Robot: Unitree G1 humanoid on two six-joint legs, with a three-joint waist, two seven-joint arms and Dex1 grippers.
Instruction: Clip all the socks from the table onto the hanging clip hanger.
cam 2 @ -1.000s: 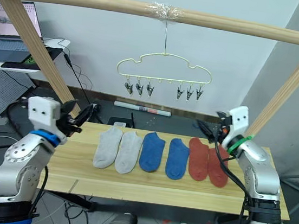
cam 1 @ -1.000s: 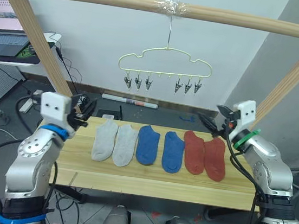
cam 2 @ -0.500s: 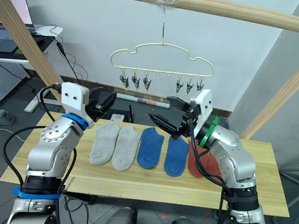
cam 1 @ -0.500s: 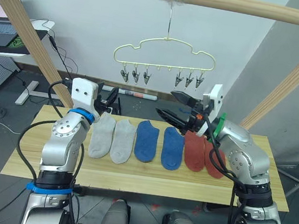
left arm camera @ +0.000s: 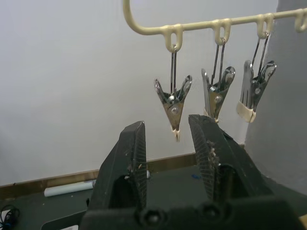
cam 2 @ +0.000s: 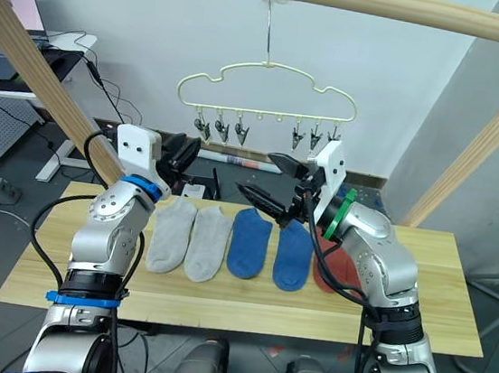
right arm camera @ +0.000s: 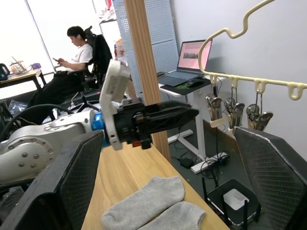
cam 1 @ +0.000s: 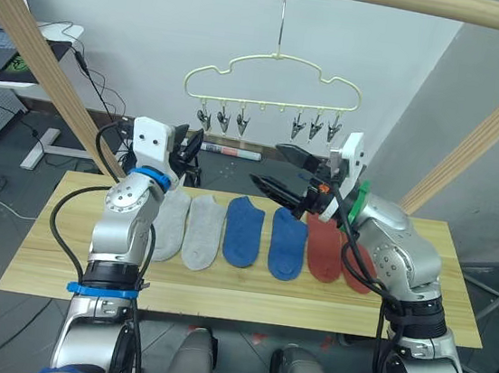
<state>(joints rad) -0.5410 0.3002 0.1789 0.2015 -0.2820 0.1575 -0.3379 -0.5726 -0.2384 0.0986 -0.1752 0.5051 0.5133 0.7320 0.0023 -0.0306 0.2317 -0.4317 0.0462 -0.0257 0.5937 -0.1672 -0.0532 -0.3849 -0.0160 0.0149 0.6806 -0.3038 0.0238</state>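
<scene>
Six socks lie in a row on the wooden table point(cam 1: 218, 292): two grey point(cam 1: 185, 229), two blue point(cam 1: 266, 239), two rust red point(cam 1: 337, 252). The pale-yellow clip hanger point(cam 1: 275, 73) hangs above them, its dark clips point(cam 1: 223, 118) empty. My left gripper point(cam 1: 189, 145) is raised above the grey socks, open and empty. In the left wrist view it point(left arm camera: 168, 132) points just below the hanger's end clip point(left arm camera: 173, 103). My right gripper point(cam 1: 281, 170) hovers above the blue socks, wide open with nothing in it. The right wrist view shows its fingers point(right arm camera: 81, 182) facing the left gripper point(right arm camera: 153, 117).
A thick wooden pole frame point(cam 1: 37, 60) carries the hanger; its slanted legs stand at both table ends. A white desk with a laptop point(cam 2: 11, 48) stands at the far left. Cables and a white tube point(cam 1: 231, 151) lie on the floor behind. A seated person point(right arm camera: 72, 57) is far off.
The camera has shifted. Both arms swung inward from the table's ends: the left gripper toward the hanger's left clips, the right gripper to above the blue socks.
</scene>
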